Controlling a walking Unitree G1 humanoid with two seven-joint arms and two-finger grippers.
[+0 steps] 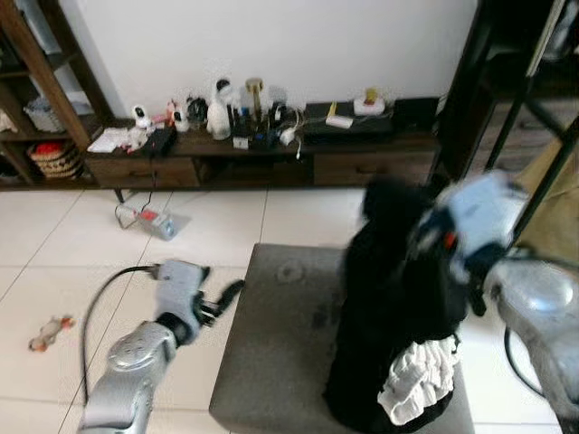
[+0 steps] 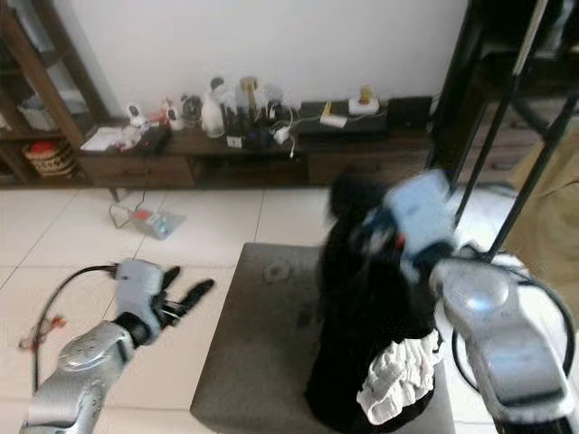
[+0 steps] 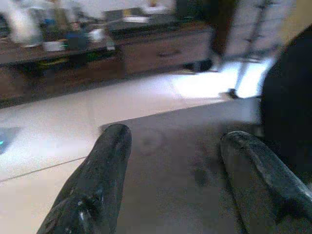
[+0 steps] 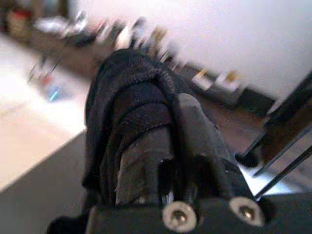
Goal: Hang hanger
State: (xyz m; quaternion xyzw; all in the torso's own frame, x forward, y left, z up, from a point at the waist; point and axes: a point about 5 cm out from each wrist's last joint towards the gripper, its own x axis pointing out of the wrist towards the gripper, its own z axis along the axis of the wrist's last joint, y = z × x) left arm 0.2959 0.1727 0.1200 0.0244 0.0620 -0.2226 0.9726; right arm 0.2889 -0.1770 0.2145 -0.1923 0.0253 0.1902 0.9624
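Your right gripper (image 4: 161,146) is clamped on the top of the black dress (image 1: 398,325), fabric bunched around its fingers, so the garment's upper part is raised with its white ruffled hem (image 1: 418,375) draped on the grey ottoman (image 1: 280,344). You can't make out the hanger itself under the cloth. Your left gripper (image 3: 170,170) waits wide and empty over the ottoman's edge, probably to steady the dress. The dark rack (image 1: 543,136) at your right looks like the hanging spot

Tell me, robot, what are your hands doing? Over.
Right gripper shut on black dress with white ruffled hem, lower part still on grey cushioned ottoman. Left gripper open, beside ottoman. Black metal clothes rack ahead right.
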